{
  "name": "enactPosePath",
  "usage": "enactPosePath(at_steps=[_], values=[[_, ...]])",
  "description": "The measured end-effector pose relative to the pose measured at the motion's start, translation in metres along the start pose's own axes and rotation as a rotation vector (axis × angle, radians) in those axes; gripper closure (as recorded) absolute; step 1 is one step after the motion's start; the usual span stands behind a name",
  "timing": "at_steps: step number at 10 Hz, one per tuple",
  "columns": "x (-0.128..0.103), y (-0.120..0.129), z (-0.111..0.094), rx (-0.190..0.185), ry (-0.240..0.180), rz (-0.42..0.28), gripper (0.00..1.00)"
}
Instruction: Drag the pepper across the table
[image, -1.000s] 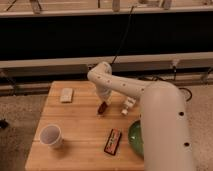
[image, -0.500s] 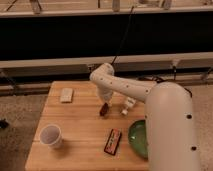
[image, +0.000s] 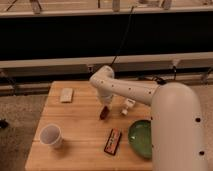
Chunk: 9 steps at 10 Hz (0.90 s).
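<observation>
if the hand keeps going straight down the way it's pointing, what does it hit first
Most likely the pepper, lying right beneath the hand near the middle of the table; whether they already touch is unclear.

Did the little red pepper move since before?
Cannot tell. The pepper sits under the claw, about as far from the cup and packet as before.
</observation>
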Motion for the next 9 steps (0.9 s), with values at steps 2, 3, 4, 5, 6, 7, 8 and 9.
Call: enactPosePath(at_steps=[2, 3, 4, 5, 6, 7, 8, 9], values=[[-0.008, 0.009, -0.002, -0.006, -0.003, -0.009, 0.99], [-0.013, 0.014, -0.002, -0.010, -0.003, -0.016, 0.99], [-0.017, 0.014, -0.003, -0.010, -0.004, -0.023, 0.99], [-0.022, 0.012, -0.004, -0.003, -0.005, -0.035, 0.99], [-0.026, 0.014, -0.004, -0.004, -0.006, -0.043, 0.99], [-0.031, 0.014, -0.005, -0.010, -0.003, -0.053, 0.99], [-0.035, 0.011, -0.006, -0.012, -0.004, -0.061, 0.99], [-0.039, 0.008, -0.006, -0.014, -0.006, -0.070, 0.99]])
